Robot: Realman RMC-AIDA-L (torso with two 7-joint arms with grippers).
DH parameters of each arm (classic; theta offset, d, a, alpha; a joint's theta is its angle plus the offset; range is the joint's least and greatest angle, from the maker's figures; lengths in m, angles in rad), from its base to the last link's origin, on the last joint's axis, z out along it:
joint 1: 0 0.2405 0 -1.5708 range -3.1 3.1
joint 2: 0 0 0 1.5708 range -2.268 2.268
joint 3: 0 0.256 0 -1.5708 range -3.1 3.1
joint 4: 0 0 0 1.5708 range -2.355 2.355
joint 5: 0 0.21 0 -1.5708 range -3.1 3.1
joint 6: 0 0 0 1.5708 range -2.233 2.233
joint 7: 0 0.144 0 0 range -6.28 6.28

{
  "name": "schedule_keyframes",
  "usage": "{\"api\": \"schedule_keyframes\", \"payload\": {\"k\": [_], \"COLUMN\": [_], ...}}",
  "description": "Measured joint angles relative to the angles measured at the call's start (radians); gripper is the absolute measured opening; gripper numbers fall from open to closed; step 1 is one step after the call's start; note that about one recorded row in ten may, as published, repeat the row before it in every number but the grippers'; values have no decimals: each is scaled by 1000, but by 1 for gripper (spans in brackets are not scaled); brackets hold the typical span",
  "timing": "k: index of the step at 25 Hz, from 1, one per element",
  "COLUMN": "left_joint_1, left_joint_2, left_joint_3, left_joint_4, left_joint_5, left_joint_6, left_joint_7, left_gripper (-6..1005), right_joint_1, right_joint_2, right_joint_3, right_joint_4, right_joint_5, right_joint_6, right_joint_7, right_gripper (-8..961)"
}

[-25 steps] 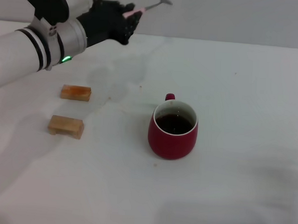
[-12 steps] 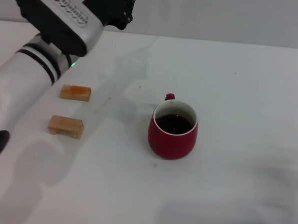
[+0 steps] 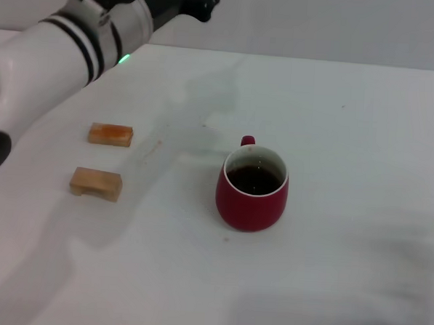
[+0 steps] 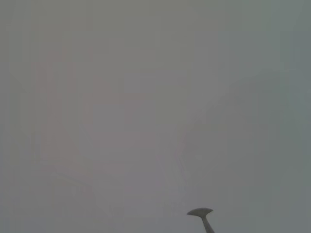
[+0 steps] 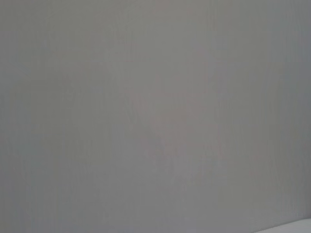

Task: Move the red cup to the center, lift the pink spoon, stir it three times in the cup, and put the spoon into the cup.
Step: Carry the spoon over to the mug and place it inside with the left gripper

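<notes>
The red cup (image 3: 251,197) stands upright near the middle of the white table (image 3: 364,126), with dark liquid inside and its small handle at the far side. My left gripper (image 3: 198,1) is raised high at the top edge of the head view, up and to the left of the cup and well apart from it. The pink spoon's grey bowl and neck (image 4: 201,213) show in the left wrist view against the plain wall, sticking out from the gripper's hold. Its pink handle is hidden. The right arm is out of view.
Two tan wooden blocks (image 3: 110,133) (image 3: 96,182) lie on the table to the left of the cup. A grey wall runs behind the table's far edge.
My left arm has moved up with the spoon. The spoon has left the head view over the top edge. The cup and blocks have not moved.
</notes>
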Motion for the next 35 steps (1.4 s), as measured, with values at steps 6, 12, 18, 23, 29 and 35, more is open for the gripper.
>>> {"api": "schedule_keyframes", "payload": {"k": [6, 12, 18, 23, 29, 35], "left_joint_1": [6, 30, 42, 56, 80, 88], "left_joint_2": [-35, -97, -96, -95, -96, -97], "left_joint_3": [-60, -114, -121, -130, -126, -109], "left_joint_4": [-206, -304, -402, -471, -574, -671], "left_joint_5": [-5, -11, -30, -88, -108, -105], "left_joint_6": [-386, -585, -752, -850, -990, -1139], "left_joint_7": [121, 275, 325, 375, 411, 449], "left_gripper": [171, 171, 171, 171, 171, 171], "right_joint_1": [-13, -18, -26, -42, -67, -77], "right_joint_2": [0, -2, -1, -1, 0, 0], "right_joint_3": [24, 36, 39, 69, 88, 92], "right_joint_4": [-11, -34, -58, -67, -94, -102], "right_joint_5": [11, 54, 115, 180, 222, 243], "right_joint_6": [-1, -3, -9, -11, -12, -12], "right_joint_7": [0, 1, 1, 1, 2, 2], "right_gripper": [0, -1, -1, -1, 0, -1]}}
